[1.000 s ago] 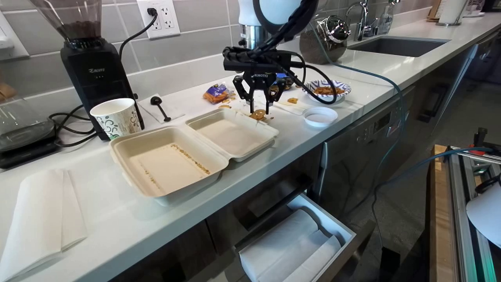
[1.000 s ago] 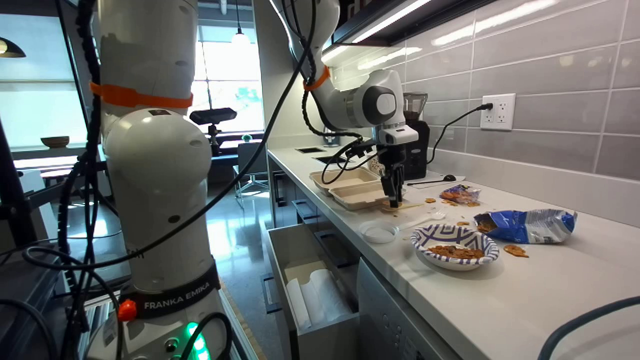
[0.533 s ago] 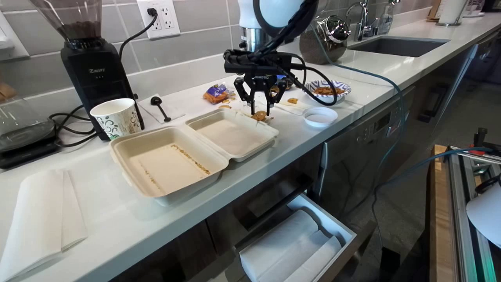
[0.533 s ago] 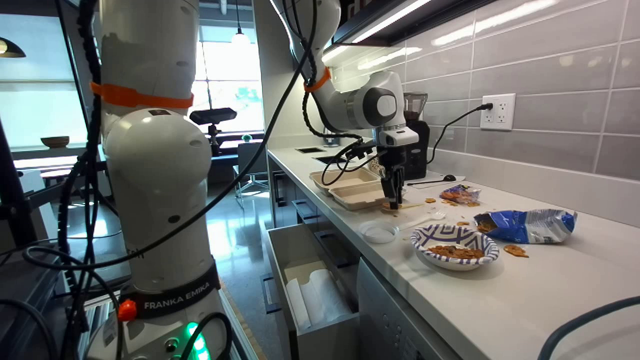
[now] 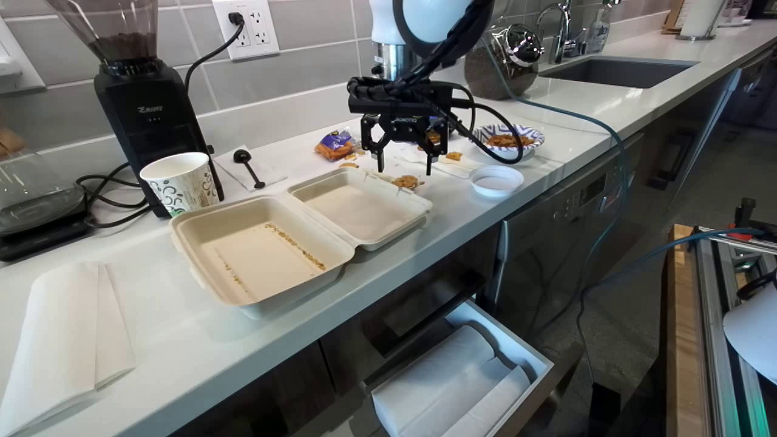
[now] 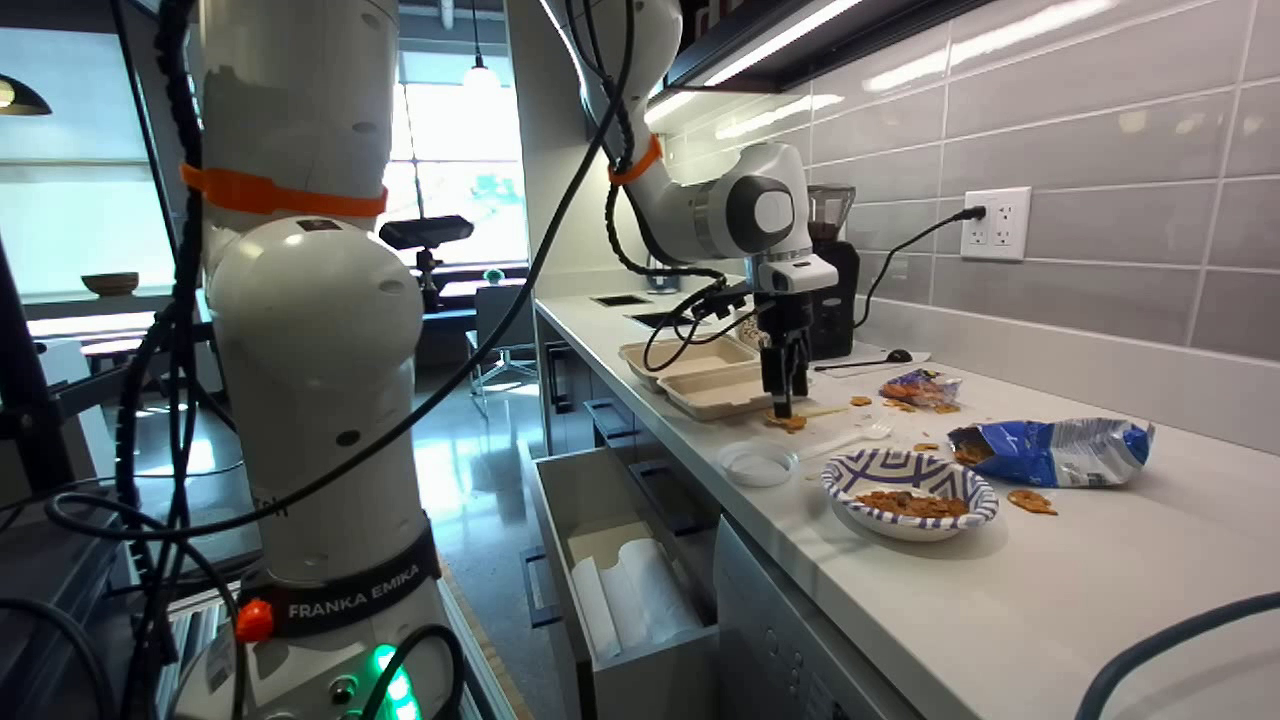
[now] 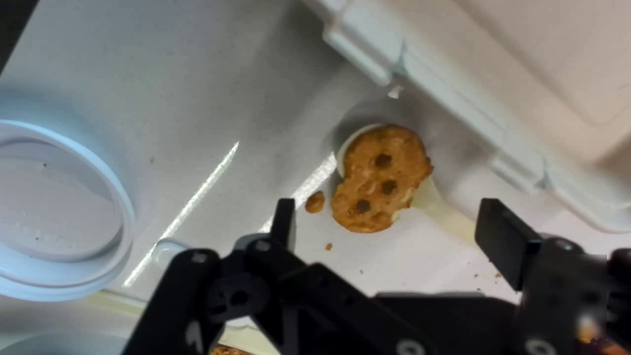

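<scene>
Because the pincer (image 7: 387, 222) stands spread wide, with a broad gap between its fingertips and nothing gripped, the step in hand reads as work at the cookie (image 7: 382, 182) without a hold on it. That cookie lies near the middle of the wrist frame, covering most of the bowl of a pale spoon (image 7: 443, 214); the handle slants toward the lower right, up to the black fingertip there, and whether the two touch cannot be told. A broken crumb (image 7: 315, 202) sits just beside the cookie's left edge. In an exterior view the cookie shows slightly above the frame's centre, just beside the unfolded takeout container (image 5: 364, 209), with the fingertips above it.

The pose alone does not settle whether this is the start or the end of a grip. Taking the cookie would call for a shift toward the top of the wrist frame, since most of it lies above the line joining the fingertips, then a low, gentle squeeze, as it would probably crumble. Backing off would call for a straight lift, so that neither finger catches the spoon. Sideways room looks limited by the container at upper right and the round white lid (image 7: 59, 212) at left.
</scene>
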Action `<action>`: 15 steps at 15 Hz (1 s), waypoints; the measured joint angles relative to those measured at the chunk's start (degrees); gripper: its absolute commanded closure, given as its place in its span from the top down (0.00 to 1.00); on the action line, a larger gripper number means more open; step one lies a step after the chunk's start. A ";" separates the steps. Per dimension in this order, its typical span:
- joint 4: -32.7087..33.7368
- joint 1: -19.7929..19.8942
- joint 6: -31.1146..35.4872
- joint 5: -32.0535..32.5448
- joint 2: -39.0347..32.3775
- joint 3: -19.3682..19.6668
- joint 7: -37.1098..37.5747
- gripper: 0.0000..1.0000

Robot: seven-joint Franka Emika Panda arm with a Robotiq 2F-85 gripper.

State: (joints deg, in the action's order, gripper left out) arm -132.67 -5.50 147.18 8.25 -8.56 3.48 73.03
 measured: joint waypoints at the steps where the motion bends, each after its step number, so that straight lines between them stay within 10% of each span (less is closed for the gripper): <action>1: 0.00 0.00 0.00 0.00 0.02 0.03 0.00 1.00; 7: 0.09 0.40 0.00 2.66 1.34 0.07 -2.39 1.00; 15: 0.34 2.50 -0.17 -1.68 3.61 -0.85 -30.34 1.00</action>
State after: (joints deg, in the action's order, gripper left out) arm -132.33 -3.00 147.01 6.58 -4.95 2.63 42.69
